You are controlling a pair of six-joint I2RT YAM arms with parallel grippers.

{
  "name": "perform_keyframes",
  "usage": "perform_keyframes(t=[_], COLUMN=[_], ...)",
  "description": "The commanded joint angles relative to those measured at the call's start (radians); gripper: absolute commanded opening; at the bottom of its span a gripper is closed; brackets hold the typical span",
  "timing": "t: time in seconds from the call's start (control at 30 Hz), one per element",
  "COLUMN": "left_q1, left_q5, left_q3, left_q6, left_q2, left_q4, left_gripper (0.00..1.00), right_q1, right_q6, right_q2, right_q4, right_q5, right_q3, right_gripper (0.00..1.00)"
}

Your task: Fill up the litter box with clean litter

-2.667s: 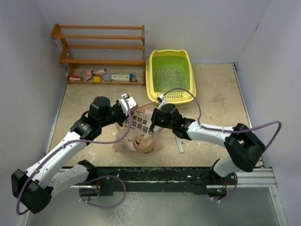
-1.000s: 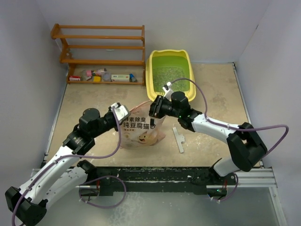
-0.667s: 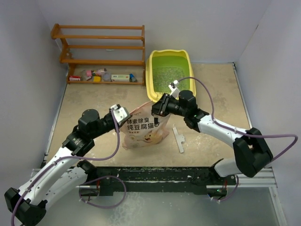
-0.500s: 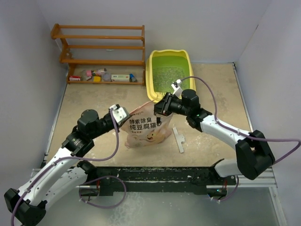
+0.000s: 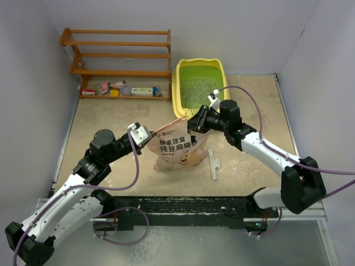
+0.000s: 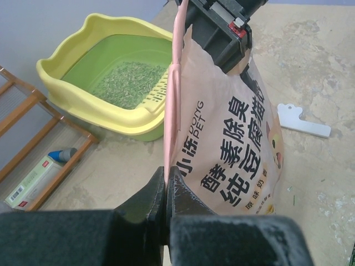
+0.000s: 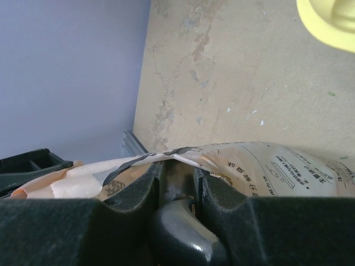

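Half done at most, I'd judge. The litter box [image 5: 176, 83] sits at the far edge of the table [image 5: 255, 111], right of the shelf rack [image 5: 119, 55] in the far-left corner. The bag [image 5: 180, 148] stands upright mid-table, just off the box's slotted near lip and not over the basin. I can't tell whether its base rests on the table or hangs just above it. The left gripper [image 6: 166, 178] is clenched on the bag's pink side seam. The right gripper [image 7: 177, 173] is clamped on the handle of a dark grey scoop in the bag's mouth. So only the left claw is grasping the bag and nothing is released. The white flat piece [image 5: 213, 164] lies on the table just right of the bag, untouched. The clean litter [image 5: 195, 87] covers most of the floor of the green basin, with only the sloped sides bare. Left to do, as I read it: lift the scoop out of the bag, carry it over the rim and tip the litter out. The bag mouth is open.
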State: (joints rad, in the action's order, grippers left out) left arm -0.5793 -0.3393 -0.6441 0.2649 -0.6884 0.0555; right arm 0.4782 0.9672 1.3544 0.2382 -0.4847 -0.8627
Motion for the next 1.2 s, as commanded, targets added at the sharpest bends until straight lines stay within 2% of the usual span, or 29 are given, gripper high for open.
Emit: perform_keyframes(t=[0.0,0.43,0.63,0.87,1.17], left_q1=[0.012,0.012,0.01,0.011,0.012], left_q5=[-0.012,-0.103,-0.099,-0.037,0.023], left_q3=[-0.05,-0.077,-0.102,-0.106,-0.185], left_q6=[0.0,-0.044,-0.047,-0.022,0.049], left_q2=[0.001,-0.076,-0.114,-0.05,-0.02], left_q4=[-0.074,-0.1,-0.099,-0.068,0.048], left_gripper=[0.0,0.0,0.0,0.0,0.0], right_q1=[-0.073,-0.066,-0.059,-0.067,-0.067], right_q6=[-0.1,-0.285,-0.302,-0.181,-0.052], right_q2=[-0.077,-0.104,-0.131,-0.153,-0.146], right_q4=[-0.017,-0.228,-0.26,-0.161,0.005], right_q5=[0.127,0.076,0.104,0.109,0.09], right_q3=[-0.11,-0.268,-0.255,-0.171,-0.042], right_gripper=[0.0,0.0,0.0,0.0,0.0])
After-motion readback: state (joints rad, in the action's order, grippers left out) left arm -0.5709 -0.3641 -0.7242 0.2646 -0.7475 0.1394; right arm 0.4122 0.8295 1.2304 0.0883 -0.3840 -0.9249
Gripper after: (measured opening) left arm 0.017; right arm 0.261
